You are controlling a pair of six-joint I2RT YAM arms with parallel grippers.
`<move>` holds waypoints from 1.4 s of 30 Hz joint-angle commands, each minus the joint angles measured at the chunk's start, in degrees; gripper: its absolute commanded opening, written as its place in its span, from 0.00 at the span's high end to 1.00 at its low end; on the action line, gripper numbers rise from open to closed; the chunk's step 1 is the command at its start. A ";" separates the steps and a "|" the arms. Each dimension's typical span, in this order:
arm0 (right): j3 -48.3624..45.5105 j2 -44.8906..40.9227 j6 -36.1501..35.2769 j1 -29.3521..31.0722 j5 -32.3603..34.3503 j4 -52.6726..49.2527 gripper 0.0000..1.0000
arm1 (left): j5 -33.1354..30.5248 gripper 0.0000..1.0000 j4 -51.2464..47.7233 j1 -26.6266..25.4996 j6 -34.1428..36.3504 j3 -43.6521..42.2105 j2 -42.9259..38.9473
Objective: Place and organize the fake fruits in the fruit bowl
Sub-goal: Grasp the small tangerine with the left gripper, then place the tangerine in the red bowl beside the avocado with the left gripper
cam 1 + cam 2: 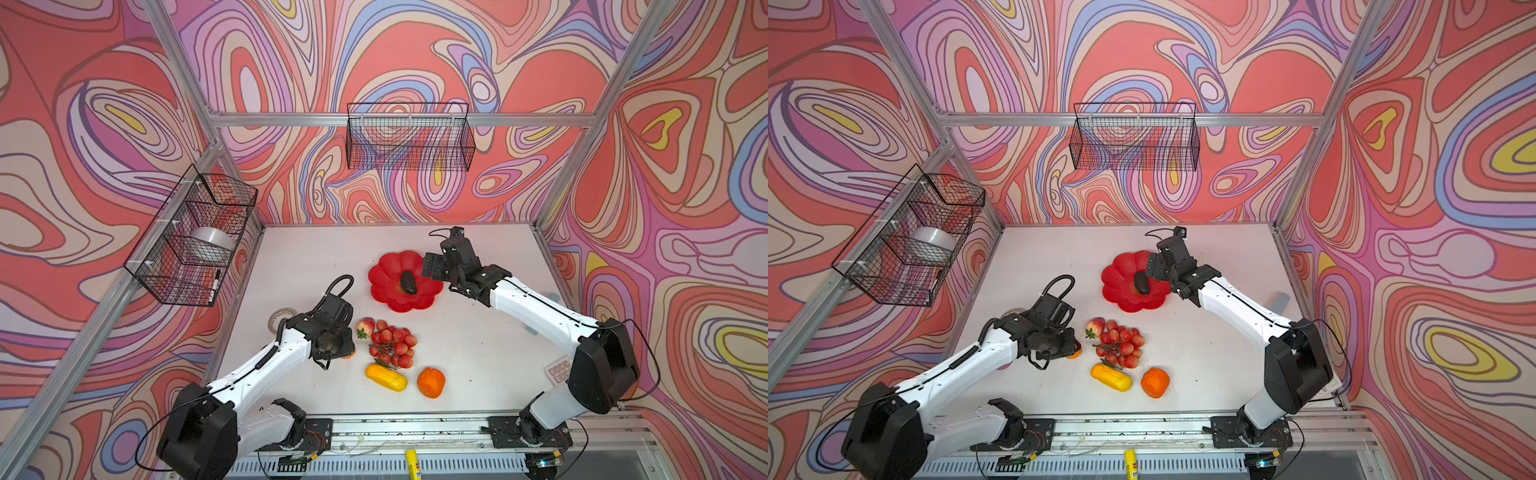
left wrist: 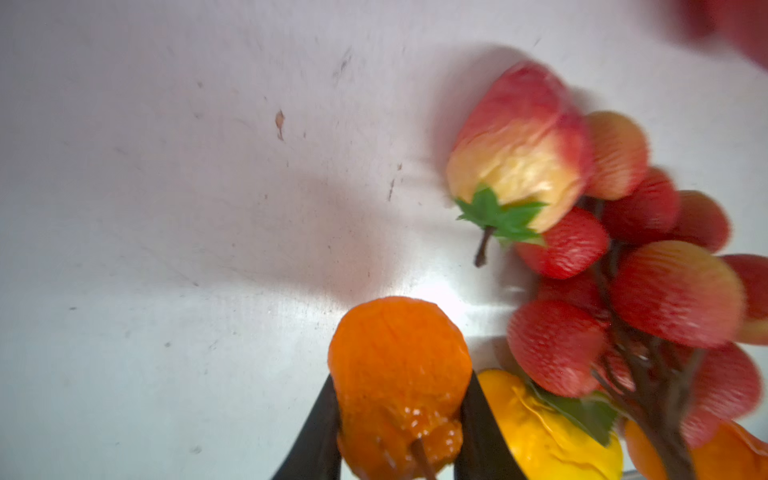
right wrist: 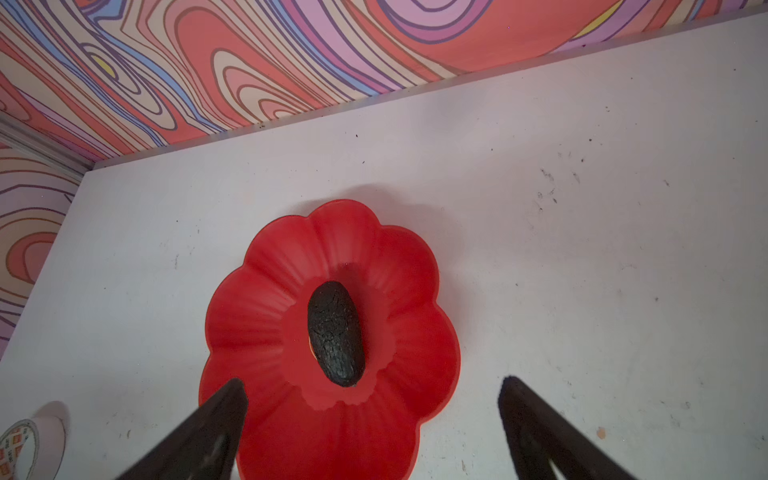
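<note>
My left gripper is shut on a small orange fruit, low over the table left of the loose fruits; in both top views the fruit peeks from under the wrist. Beside it lie the strawberry, the red berry bunch, the yellow oblong fruit and a second orange fruit. The red fruit bowl holds the dark avocado at its centre. My right gripper hangs open over the bowl's right rim, empty.
A tape roll lies behind the left wrist. Black wire baskets hang on the left wall and the back wall. A yellow glue stick lies on the front rail. A small keypad sits under the right arm.
</note>
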 commanded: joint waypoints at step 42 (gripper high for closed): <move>-14.77 -17.43 5.00 -0.39 3.55 -7.41 0.02 | -5.71 0.65 -8.46 -3.32 19.29 65.21 63.97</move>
